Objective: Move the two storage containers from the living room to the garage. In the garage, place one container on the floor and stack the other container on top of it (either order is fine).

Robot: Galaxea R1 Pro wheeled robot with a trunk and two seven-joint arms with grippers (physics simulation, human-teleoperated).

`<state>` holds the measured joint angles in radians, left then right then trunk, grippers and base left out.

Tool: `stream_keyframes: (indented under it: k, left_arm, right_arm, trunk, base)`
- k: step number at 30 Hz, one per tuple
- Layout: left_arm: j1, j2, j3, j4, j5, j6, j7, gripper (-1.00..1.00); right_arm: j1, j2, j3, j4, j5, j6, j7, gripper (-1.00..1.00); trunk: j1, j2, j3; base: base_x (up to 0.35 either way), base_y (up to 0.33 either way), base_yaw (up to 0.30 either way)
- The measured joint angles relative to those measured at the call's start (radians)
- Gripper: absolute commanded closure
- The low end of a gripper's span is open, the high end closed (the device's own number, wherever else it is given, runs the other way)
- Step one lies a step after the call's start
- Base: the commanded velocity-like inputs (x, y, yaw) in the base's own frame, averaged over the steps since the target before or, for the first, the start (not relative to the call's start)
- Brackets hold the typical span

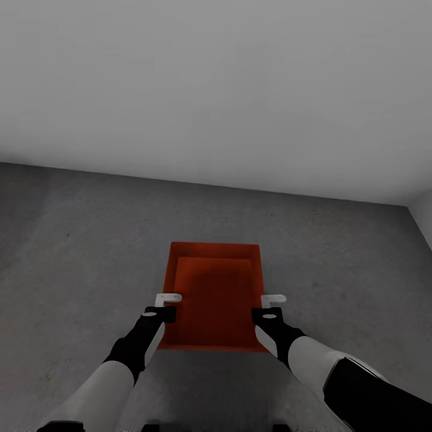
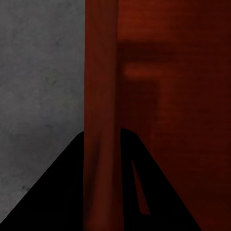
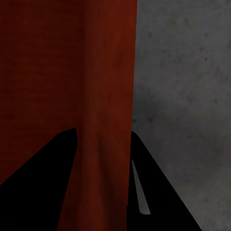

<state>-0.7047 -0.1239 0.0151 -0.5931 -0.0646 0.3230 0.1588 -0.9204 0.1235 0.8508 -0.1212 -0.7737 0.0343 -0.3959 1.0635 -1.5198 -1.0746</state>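
One orange-red storage container (image 1: 213, 300) lies open side up over the garage's dark grey concrete floor (image 1: 78, 240), straight ahead of me. A second rim line shows inside it near its far wall; I cannot tell whether that is another bin. My left gripper (image 1: 168, 303) is shut on the container's left wall and my right gripper (image 1: 273, 303) on its right wall. In the left wrist view the red wall (image 2: 100, 96) runs between the dark fingers of the left gripper (image 2: 101, 192). The right wrist view shows the same for the red wall (image 3: 103, 96) and the right gripper (image 3: 103, 192). Whether the container touches the floor is unclear.
A plain white wall (image 1: 216, 90) stands a short way beyond the container. Another white wall (image 1: 423, 222) meets it at the far right corner. Bare concrete spreads to the left and right of the container.
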Motion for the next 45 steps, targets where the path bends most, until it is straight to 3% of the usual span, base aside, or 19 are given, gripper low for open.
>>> stream_keyframes:
  k: [11,19,45]
  left_arm:
    - [0.0,0.0,0.0,0.001,0.0,-0.002,0.0,1.0]
    - [0.0,0.002,-0.001,0.002,0.007,0.0,-0.001,1.0]
    - [-0.001,-0.001,-0.001,-0.006,0.002,0.012,0.003,1.0]
  right_arm:
    - [0.0,0.0,0.0,0.0,0.001,0.0,0.0,1.0]
    - [-0.002,0.002,0.002,-0.001,0.001,0.002,-0.005,1.0]
    - [-0.002,-0.002,-0.003,-0.005,0.002,0.006,0.001,1.0]
  trunk:
    - [0.0,0.0,-0.003]
    - [0.03,-0.056,-0.028]
    - [0.03,-0.056,-0.028]
  base:
    - [0.0,0.0,0.0]
    - [0.0,0.0,0.0]
    - [0.0,0.0,0.0]
